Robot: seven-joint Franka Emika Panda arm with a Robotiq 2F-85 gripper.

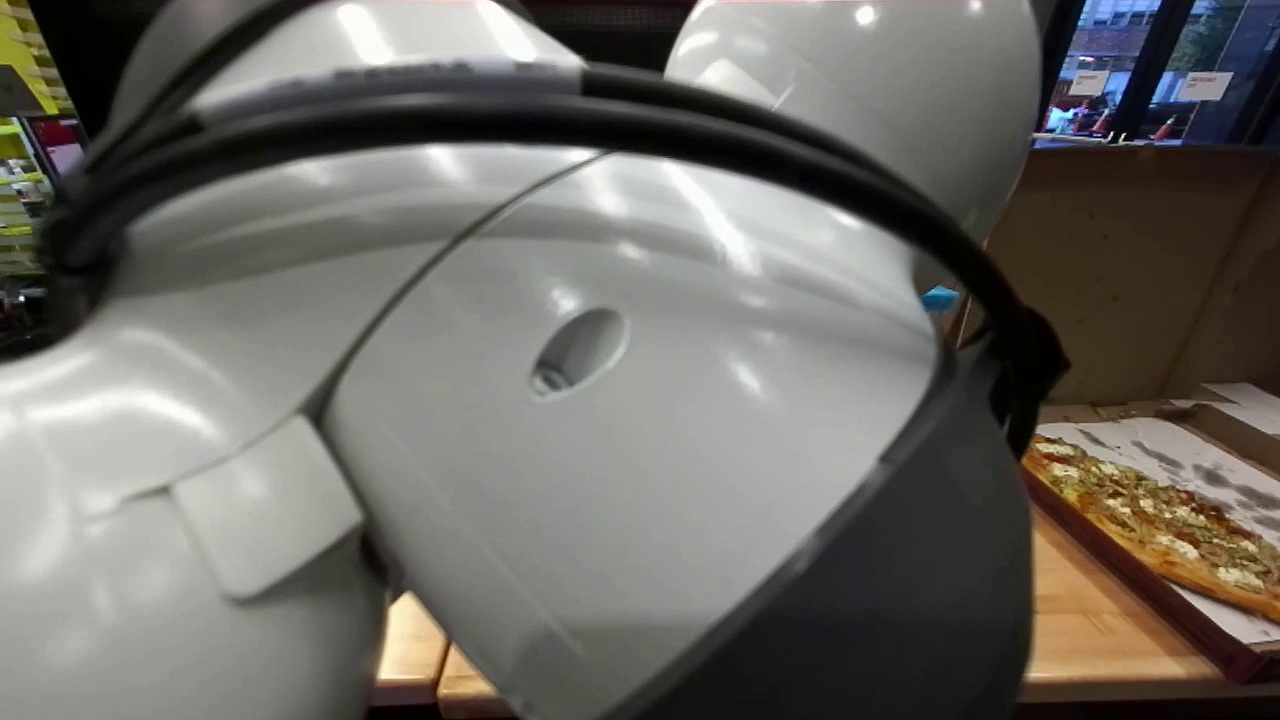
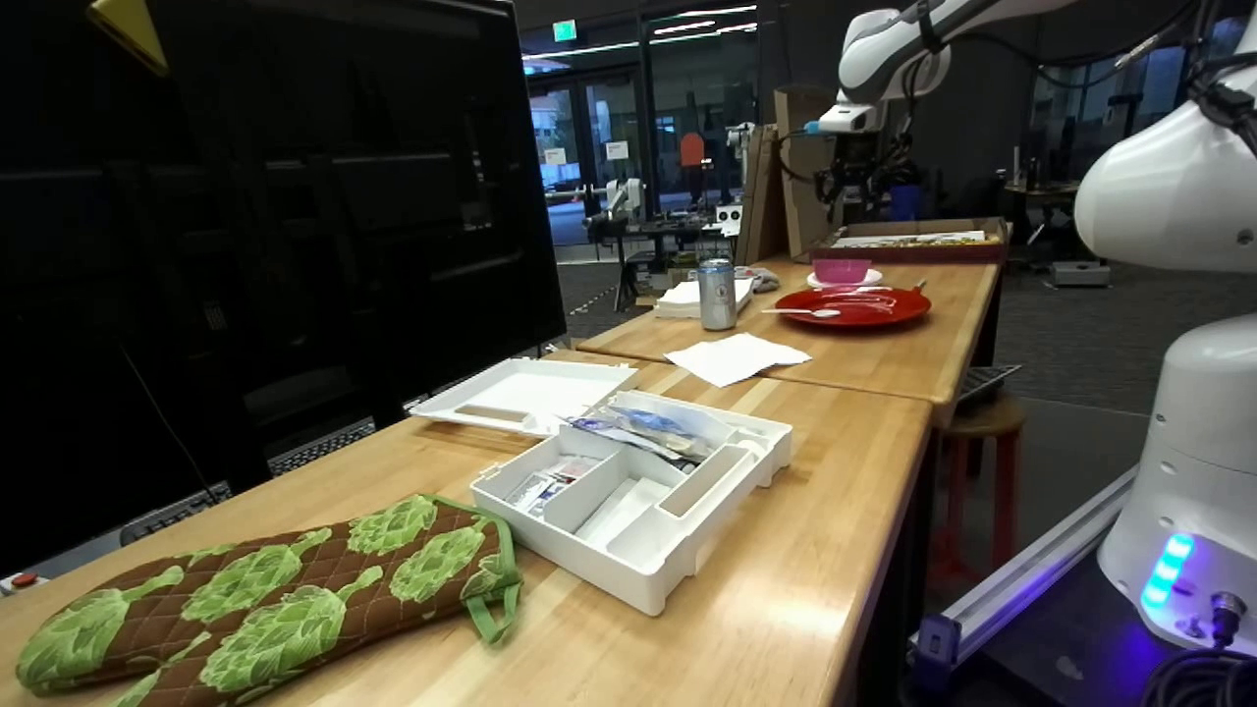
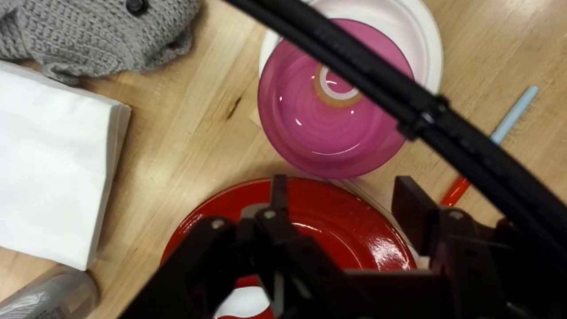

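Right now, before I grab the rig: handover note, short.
Gripper: open, nothing between the jaws, raised above the table.
Where: pink bowl on the white plate; red plate close by, white spoon on it; can next to the white napkin stack.
Done: bowl is on the white plate, gripper is free.
Left: nothing held that needs setting down.

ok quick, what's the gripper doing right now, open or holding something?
Gripper: open, holding nothing, as the wrist view shows.
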